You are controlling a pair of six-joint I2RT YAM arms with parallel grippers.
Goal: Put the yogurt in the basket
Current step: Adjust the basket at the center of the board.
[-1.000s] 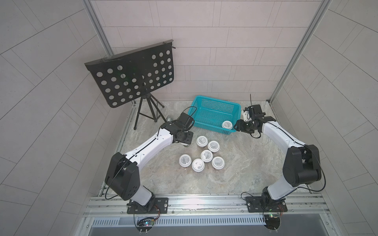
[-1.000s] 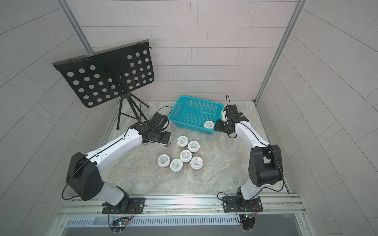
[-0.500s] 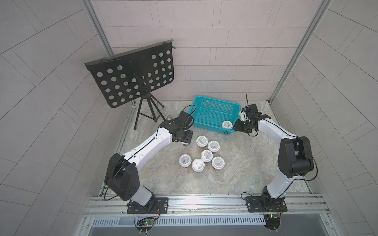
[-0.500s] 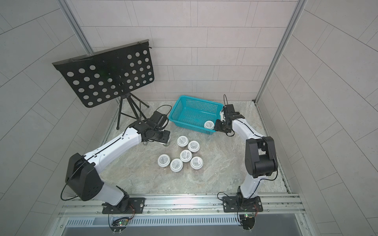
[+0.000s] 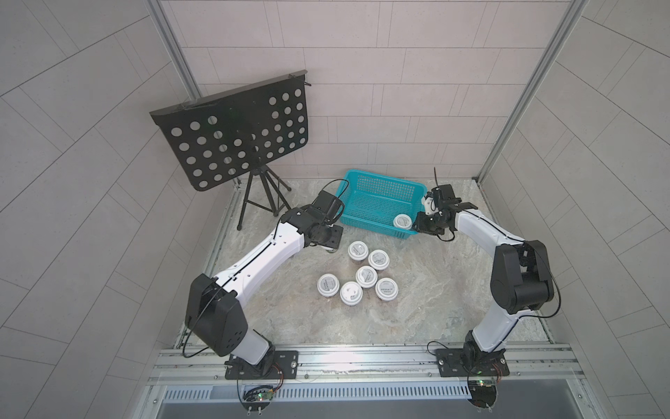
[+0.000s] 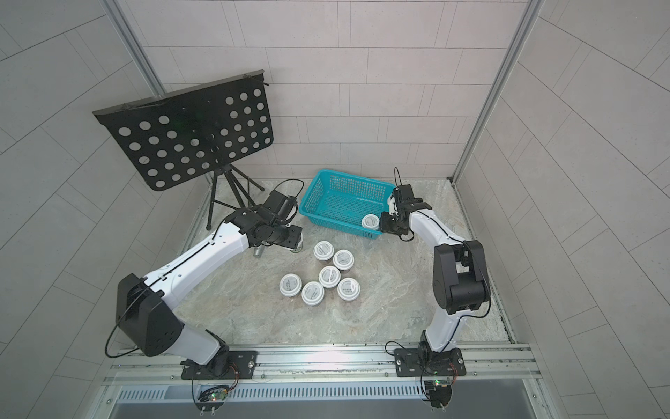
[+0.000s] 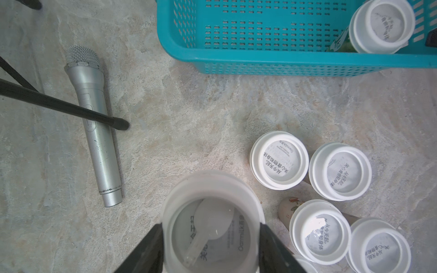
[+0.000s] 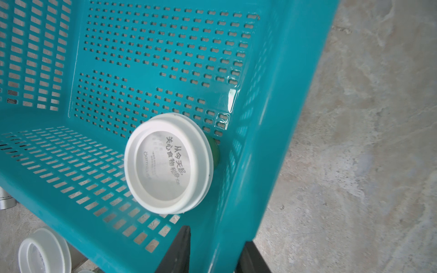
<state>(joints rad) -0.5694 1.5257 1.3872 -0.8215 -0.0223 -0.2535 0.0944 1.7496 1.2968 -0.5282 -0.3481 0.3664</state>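
**One cup in, one in hand, six waiting**

The left hand (image 7: 211, 237) is clamped on a small round yogurt cup (image 7: 210, 201) with a white printed lid. One black finger sits on each side of it, just under the lid's lip. It is held over the marbled stone surface (image 5: 435, 290), short of the teal-blue rectangular plastic lattice basket (image 5: 366, 229). A second cup (image 5: 402, 221) sits inside the basket, in the near corner by the right hand (image 8: 216, 238). That hand's fingers stand on either side of the basket's end wall, right against it. Whether they actually pinch it I cannot tell. The remaining six cups (image 5: 366, 276) stand upright in a loose cluster on the surface near the basket's long side, some of them touching.

These cups look light. Their thin plastic walls would likely dent under a hard squeeze, and their smooth sides could slip. The lid overhangs the body, so the best hold is probably across the body directly beneath that lip, which then acts as a stop. The cluster is crowded, so its outer cups offer finger room first. The silver microphone (image 7: 94, 118) lying nearby is no part of the job.
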